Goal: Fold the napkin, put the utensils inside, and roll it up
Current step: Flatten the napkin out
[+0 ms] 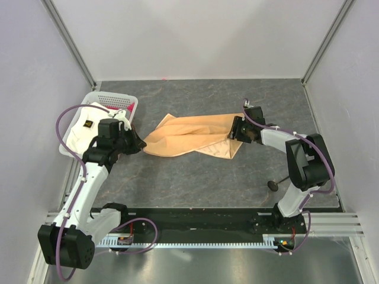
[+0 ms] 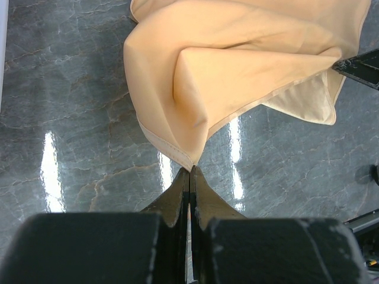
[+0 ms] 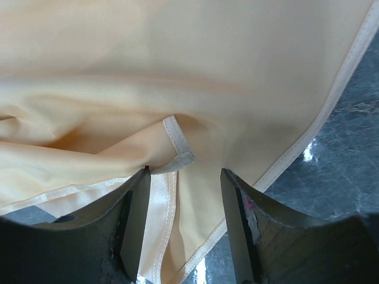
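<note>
The peach-tan napkin [image 1: 192,137] lies crumpled and partly doubled over in the middle of the table. My left gripper [image 1: 141,144] is at its left end. In the left wrist view its jaws [image 2: 190,170] are pressed together on the tip of a napkin [image 2: 249,65] corner. My right gripper [image 1: 233,131] is at the cloth's right end. There the jaws [image 3: 185,171] stand open over the napkin [image 3: 195,71], with a hemmed edge and a turned-up corner between the fingers. A small black spoon-like utensil [image 1: 273,184] rests on the table by the right arm's base.
A white basket [image 1: 112,99] at the far left holds a white cloth with a dark mark [image 1: 83,127] and a pink-red cloth [image 1: 129,108]. The dark marbled tabletop [image 1: 195,177] is walled in on three sides.
</note>
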